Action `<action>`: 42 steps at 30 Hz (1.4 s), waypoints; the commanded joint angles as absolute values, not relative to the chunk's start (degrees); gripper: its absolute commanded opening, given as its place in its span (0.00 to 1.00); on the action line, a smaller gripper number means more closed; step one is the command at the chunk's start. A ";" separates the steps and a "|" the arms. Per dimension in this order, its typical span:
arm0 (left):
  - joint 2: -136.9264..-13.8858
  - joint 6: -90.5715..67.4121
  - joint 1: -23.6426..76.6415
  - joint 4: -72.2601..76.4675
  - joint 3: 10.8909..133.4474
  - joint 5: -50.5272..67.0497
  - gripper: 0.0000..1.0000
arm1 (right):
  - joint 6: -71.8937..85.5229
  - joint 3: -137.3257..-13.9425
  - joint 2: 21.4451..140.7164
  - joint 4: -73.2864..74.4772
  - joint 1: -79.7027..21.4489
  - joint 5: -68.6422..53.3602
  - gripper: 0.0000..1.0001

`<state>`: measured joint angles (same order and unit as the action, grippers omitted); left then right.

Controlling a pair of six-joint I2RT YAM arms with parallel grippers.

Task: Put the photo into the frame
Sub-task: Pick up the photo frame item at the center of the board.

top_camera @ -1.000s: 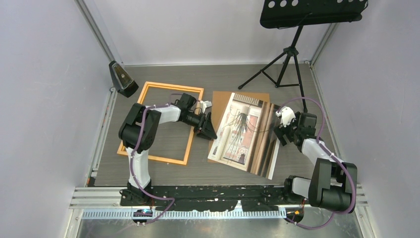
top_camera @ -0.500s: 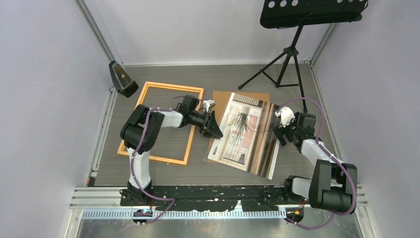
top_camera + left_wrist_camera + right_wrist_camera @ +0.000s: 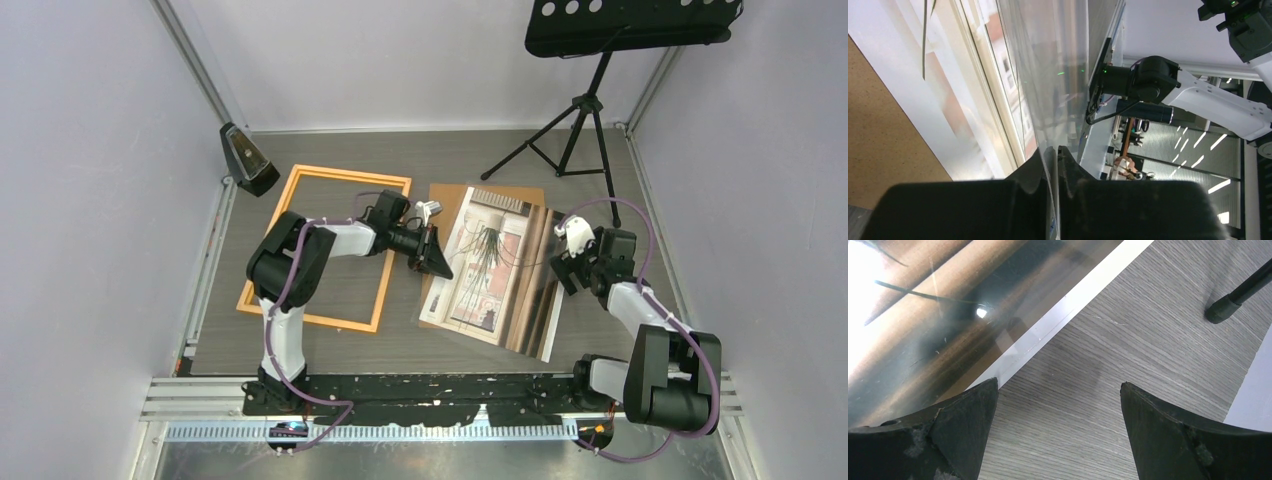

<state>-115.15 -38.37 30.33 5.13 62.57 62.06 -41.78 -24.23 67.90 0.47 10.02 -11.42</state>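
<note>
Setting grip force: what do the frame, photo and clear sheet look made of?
The frame looks like wood, painted or stained orange, matt, no glare. The photo is thin paper, printed, with a white border. The clear sheet is probably thin glossy plastic: the print shows through and it mirrors the room.

Surface: grey wood-grain table, 6 o'clock taken at the arm bases.
9 o'clock: the frame, flat on the table, with bare table showing inside it.
1 o'clock: brown backing board, flat.
3 o'clock: the photo, picture side up, its far part on the board and its near part past the board's edge.
1 o'clock, far edge: tripod stand, feet on the table.
10 o'clock corner: black wedge-shaped object.
</note>
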 commanded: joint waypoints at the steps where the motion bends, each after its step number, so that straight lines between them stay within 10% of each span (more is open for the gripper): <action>1: -114.67 -36.75 30.53 3.81 64.27 61.20 0.00 | -40.34 -24.08 66.52 0.36 9.40 -12.33 0.99; 32: -89.08 -39.35 18.72 9.91 56.94 67.51 0.00 | -7.54 -47.29 62.77 16.03 8.79 -40.42 0.99; 42: -80.23 -25.32 13.44 -14.12 61.38 67.27 0.00 | 1.57 -45.54 65.57 7.52 0.12 -39.11 0.99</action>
